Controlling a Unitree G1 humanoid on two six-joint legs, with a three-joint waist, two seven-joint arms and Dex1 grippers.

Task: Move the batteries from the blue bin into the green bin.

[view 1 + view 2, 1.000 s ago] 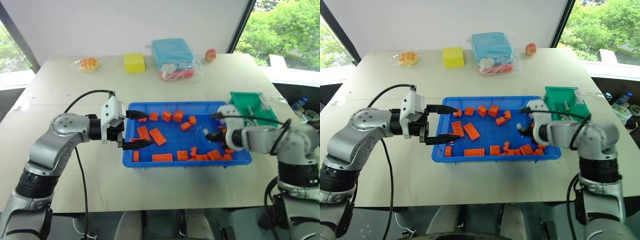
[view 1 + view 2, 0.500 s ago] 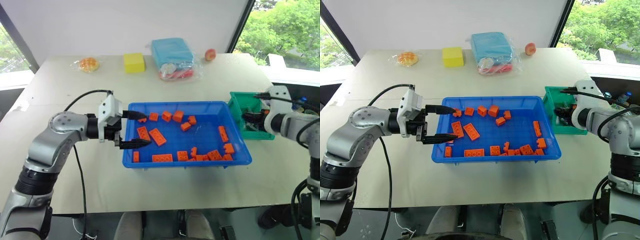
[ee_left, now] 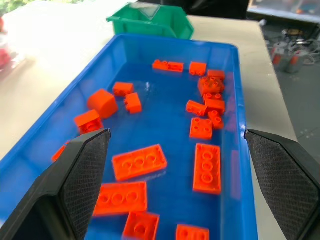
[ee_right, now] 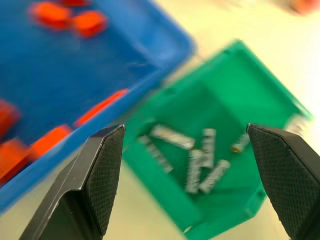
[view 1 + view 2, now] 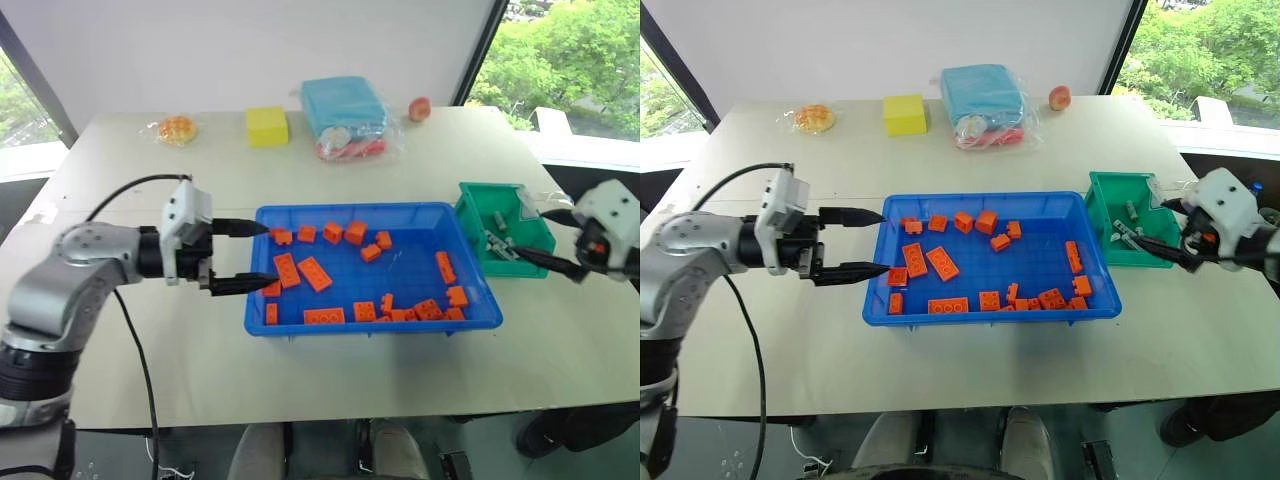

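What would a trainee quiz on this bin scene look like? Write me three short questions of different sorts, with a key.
1. True or false: silver batteries lie among the orange bricks in the blue bin.
2. Multiple choice: where does the right pincer stand? A) inside the blue bin B) open, near the green bin C) shut on a brick
3. Fill in: the left pincer is open at the blue bin's ____ end.

Key
1. False; the batteries that show lie in the green bin, and only bricks show in the blue one.
2. B
3. left
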